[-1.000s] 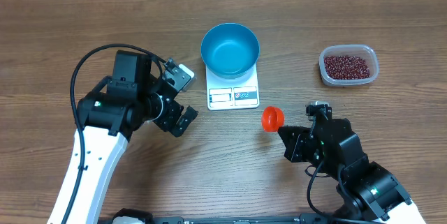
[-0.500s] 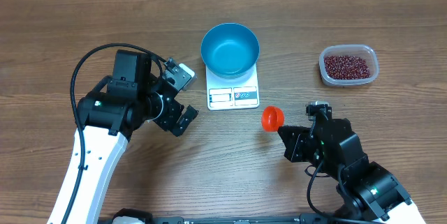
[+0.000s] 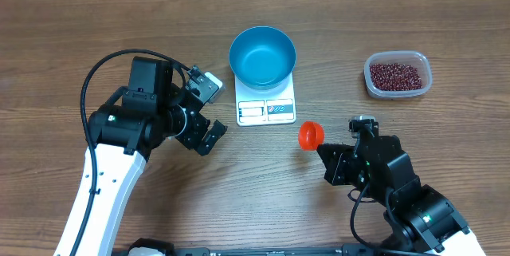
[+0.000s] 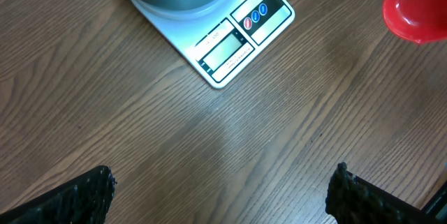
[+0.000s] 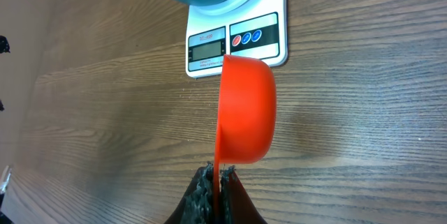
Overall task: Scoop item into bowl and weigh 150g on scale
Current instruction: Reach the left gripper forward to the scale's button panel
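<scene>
Your beans lie as a dark red-brown heap in the clear plastic tub, at the far right of the table. The tub stands well apart from the rest. To its left, at the far middle, you have the blue bowl sitting on the white scale. The bowl covers the far part of the scale and overhangs it on both sides. The display and buttons show along the scale's near edge.

Just near and right of the scale is the red scoop. Your right gripper has its fingers pressed together on the scoop's thin handle. In the right wrist view, the cup of the scoop stands on edge, its handle running down into the black fingers.

Your left gripper hangs over bare wood left of the scale, spread wide and holding nothing. In its wrist view, the two fingertips sit at the bottom corners.
</scene>
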